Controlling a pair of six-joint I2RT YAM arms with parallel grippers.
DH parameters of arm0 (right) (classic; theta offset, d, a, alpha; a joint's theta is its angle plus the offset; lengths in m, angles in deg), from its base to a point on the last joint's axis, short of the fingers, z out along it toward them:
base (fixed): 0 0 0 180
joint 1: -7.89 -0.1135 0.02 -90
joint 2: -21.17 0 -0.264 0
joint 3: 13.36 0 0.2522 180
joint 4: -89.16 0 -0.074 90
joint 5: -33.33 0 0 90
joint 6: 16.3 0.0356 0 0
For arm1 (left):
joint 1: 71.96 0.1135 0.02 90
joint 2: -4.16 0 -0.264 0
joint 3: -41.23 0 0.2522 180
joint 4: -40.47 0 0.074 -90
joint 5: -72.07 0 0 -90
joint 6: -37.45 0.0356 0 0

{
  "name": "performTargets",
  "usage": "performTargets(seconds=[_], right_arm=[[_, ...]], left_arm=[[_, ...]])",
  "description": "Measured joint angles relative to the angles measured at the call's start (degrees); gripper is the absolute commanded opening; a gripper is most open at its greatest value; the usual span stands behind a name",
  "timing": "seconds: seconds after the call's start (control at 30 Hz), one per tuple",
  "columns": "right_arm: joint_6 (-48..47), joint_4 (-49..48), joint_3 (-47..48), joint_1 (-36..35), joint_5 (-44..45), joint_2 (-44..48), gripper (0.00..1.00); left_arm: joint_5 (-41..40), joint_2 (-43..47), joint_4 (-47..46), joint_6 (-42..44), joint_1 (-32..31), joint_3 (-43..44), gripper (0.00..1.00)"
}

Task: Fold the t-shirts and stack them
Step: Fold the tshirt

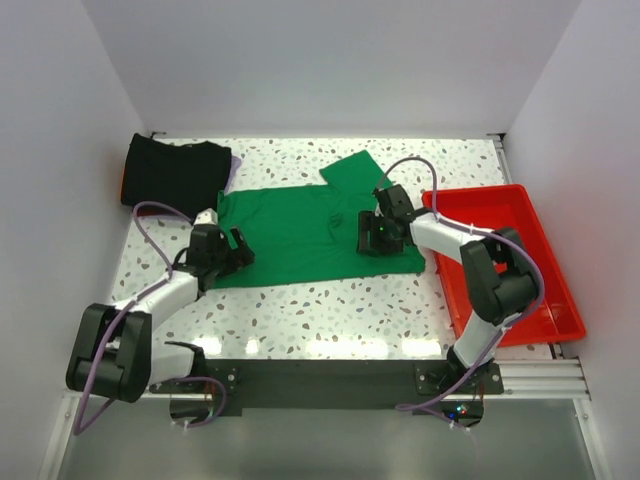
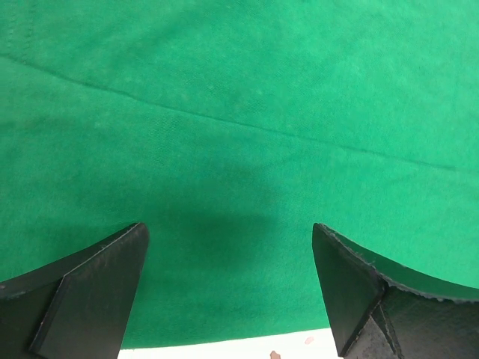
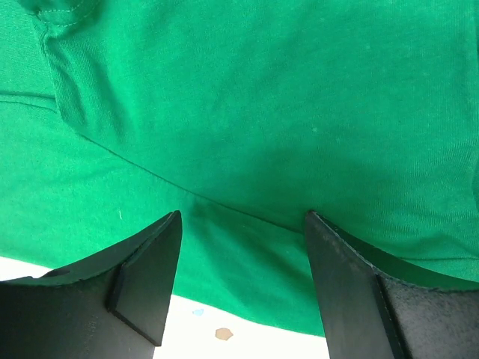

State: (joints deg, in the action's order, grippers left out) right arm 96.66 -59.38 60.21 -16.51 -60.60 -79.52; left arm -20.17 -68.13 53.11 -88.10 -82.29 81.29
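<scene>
The green t-shirt (image 1: pixel 300 235) lies spread flat in the middle of the speckled surface (image 1: pixel 330 310) in the top view. Its body runs left to right, and one sleeve is angled up toward the far wall at the right. A pile of black t-shirts (image 1: pixel 178 172) sits at the far left corner, just beyond the green one's left end. The red tray (image 1: pixel 525 222) stands along the right side, next to the shirt's right edge. My left pincer (image 1: pixel 240 250) is at the shirt's near left corner, and my right pincer (image 1: pixel 368 238) is over the cloth near its right end, below the raised sleeve.

From my left wrist, green cloth fills almost the whole picture, with one long crease crossing it from upper left to right. My left pincer (image 2: pixel 228 233) has its jaws set wide apart, low over the fabric and with flat cloth showing in the gap. A thin strip of the surface (image 2: pixel 247 345) shows just in front of the shirt's near edge.

From my right wrist, my right pincer (image 3: pixel 243 218) also has its jaws apart, though less widely. Between them runs a folded ridge of the green shirt, and a stitched hem sits in the upper left corner. I cannot tell whether the fingertips (image 3: pixel 153 269) touch the cloth. White surface (image 3: pixel 224 338) with small specks shows past the shirt's edge.
</scene>
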Motion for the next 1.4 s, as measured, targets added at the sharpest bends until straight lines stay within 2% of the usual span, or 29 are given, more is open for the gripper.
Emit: performTargets(seconds=[0.23, 0.57, 0.77, 0.87, 1.1, 1.4], right_arm=[[1.81, 1.42, -2.25, 0.02, -0.35, 2.19, 0.70], [4.11, 10.36, -8.17, -0.33, -4.20, 8.85, 0.70], [3.96, 17.11, -7.17, -0.57, -5.14, 9.25, 0.71], [3.34, 21.77, -3.39, -0.57, -4.70, 9.18, 0.71], [1.57, 20.85, 8.61, -0.57, -4.74, 6.49, 0.71], [1.40, 11.72, 6.80, -0.63, -7.17, -3.91, 0.71]], left_arm=[[-1.44, 3.06, 5.22, -5.86, 0.00, -0.52, 0.97], [1.20, 14.36, 15.96, -11.89, -0.11, -4.09, 0.97], [1.75, 15.50, 23.37, -12.15, -0.33, -1.97, 0.97], [0.46, 14.01, 26.53, -10.75, -0.33, 1.25, 0.97], [-1.95, 5.27, 21.64, -5.31, -0.33, 9.49, 0.97], [-0.28, -3.41, 10.23, -2.64, -0.33, 6.21, 0.97]])
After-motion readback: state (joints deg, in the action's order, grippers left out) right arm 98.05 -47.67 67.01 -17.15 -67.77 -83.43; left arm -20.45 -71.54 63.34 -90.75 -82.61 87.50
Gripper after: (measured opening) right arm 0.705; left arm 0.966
